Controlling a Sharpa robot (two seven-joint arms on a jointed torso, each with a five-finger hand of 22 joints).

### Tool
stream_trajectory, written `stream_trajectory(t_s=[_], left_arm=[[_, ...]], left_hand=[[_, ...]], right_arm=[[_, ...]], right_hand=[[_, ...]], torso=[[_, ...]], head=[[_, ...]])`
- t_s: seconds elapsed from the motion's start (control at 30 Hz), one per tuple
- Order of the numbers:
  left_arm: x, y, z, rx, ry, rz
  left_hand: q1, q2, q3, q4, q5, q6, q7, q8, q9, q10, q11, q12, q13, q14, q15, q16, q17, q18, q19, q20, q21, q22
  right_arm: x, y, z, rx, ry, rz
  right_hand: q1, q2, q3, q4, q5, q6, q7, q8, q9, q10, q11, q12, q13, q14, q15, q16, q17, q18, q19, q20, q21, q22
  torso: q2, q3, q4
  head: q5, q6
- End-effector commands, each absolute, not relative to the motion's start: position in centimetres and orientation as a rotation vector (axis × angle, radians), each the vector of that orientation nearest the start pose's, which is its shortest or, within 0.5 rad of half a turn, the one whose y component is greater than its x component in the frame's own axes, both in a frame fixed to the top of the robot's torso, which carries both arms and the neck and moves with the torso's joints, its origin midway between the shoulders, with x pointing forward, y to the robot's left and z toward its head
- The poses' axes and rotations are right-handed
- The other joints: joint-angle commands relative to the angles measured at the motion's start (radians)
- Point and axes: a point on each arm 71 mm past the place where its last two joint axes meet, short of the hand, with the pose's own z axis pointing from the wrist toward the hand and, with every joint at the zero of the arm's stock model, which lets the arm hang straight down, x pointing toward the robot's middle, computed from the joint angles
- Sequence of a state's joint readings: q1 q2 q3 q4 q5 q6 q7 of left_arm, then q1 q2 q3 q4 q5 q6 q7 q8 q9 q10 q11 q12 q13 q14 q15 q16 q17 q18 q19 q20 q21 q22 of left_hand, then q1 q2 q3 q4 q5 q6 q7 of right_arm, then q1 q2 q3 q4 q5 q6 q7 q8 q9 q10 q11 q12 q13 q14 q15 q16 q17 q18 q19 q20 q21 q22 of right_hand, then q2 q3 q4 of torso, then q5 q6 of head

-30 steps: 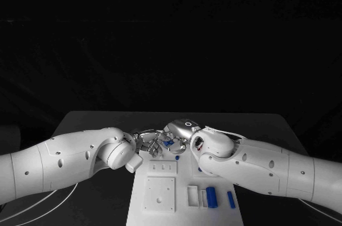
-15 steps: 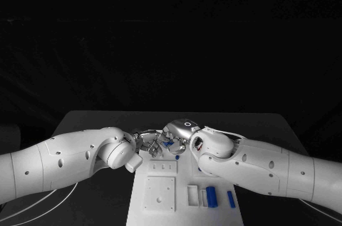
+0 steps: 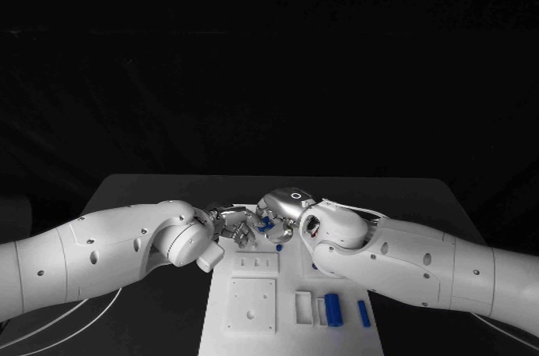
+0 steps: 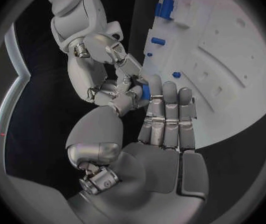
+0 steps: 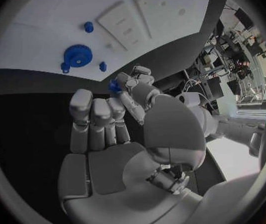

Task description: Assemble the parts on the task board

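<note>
Carefully, I bring both silver hands together over the far end of the white task board (image 3: 253, 309): my right hand (image 3: 281, 216) pinches a small blue part (image 3: 265, 225), my left hand (image 3: 230, 223) touches it too, though I cannot tell whether it grips; I'd hand over slowly.

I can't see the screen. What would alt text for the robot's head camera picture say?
Two white robot arms meet over the far end of a white task board on a black table, the left hand and right hand close together around a small blue part. Nearer the camera, two more blue parts lie on the board.
</note>
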State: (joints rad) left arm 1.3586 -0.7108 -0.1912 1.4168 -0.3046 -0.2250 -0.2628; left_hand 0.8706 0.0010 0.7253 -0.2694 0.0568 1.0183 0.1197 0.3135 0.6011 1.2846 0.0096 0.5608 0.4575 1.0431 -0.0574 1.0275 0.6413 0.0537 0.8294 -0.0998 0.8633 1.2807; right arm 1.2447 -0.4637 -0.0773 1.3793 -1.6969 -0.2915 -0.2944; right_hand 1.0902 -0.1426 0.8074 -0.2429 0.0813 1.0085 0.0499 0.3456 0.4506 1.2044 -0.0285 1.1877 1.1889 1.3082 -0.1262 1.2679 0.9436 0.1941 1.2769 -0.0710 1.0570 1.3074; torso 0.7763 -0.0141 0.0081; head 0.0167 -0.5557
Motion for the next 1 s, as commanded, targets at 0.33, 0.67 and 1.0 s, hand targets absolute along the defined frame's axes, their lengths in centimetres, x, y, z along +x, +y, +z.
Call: stream_trajectory(t_s=[0.33, 0.67, 1.0], left_arm=[[50.71, 17.39, -19.32, -0.904, 2.091, -1.012], [50.73, 17.46, -19.36, -0.895, 2.095, -0.996], [50.86, 17.68, -19.32, -0.861, 2.091, -0.977]], left_hand=[[0.005, 0.016, -0.007, -0.01, 0.002, 0.098, -0.054, 0.004, 0.005, -0.018, -0.03, 0.007, -0.002, 0.003, -0.005, 0.007, -0.002, -0.014, -0.011, -0.058, 0.003, -0.002], [0.001, 0.011, -0.018, -0.008, 0.001, 0.11, -0.06, 0.012, 0.016, -0.005, -0.036, 0.015, 0.0, 0.012, -0.008, 0.016, -0.001, -0.016, -0.01, -0.061, 0.007, -0.005], [-0.005, -0.011, -0.031, 0.006, 0.004, 0.161, -0.085, 0.041, 0.064, 0.044, -0.062, 0.051, 0.012, 0.051, -0.038, 0.068, 0.012, -0.013, 0.024, -0.085, 0.04, -0.005]], right_arm=[[49.21, -4.64, -18.23, -0.439, 1.597, 0.576], [49.2, -4.7, -18.28, -0.434, 1.599, 0.576], [49.24, -4.81, -18.37, -0.432, 1.604, 0.57]], right_hand=[[-0.004, 0.002, 0.007, -0.001, 0.005, 0.048, 0.034, 0.004, 0.028, 0.007, 0.001, 0.001, 0.0, 0.003, -0.007, -0.006, 0.0, 0.068, 0.003, -0.004, -0.001, 0.008], [-0.006, 0.002, 0.007, -0.001, 0.006, 0.049, 0.034, 0.004, 0.028, 0.006, 0.001, 0.0, -0.001, 0.003, -0.007, -0.006, 0.0, 0.068, 0.003, -0.004, -0.002, 0.008], [-0.006, 0.002, 0.007, -0.001, 0.007, 0.049, 0.034, 0.004, 0.028, 0.007, 0.001, 0.001, 0.0, 0.003, -0.007, -0.006, -0.001, 0.068, 0.003, -0.004, -0.002, 0.008]], torso=[[0.0, -0.0001, 0.0005], [0.0, 0.0001, 0.0005], [0.0, 0.0007, -0.0005]], head=[[0.001, 0.001], [0.002, 0.0], [0.002, 0.0]])
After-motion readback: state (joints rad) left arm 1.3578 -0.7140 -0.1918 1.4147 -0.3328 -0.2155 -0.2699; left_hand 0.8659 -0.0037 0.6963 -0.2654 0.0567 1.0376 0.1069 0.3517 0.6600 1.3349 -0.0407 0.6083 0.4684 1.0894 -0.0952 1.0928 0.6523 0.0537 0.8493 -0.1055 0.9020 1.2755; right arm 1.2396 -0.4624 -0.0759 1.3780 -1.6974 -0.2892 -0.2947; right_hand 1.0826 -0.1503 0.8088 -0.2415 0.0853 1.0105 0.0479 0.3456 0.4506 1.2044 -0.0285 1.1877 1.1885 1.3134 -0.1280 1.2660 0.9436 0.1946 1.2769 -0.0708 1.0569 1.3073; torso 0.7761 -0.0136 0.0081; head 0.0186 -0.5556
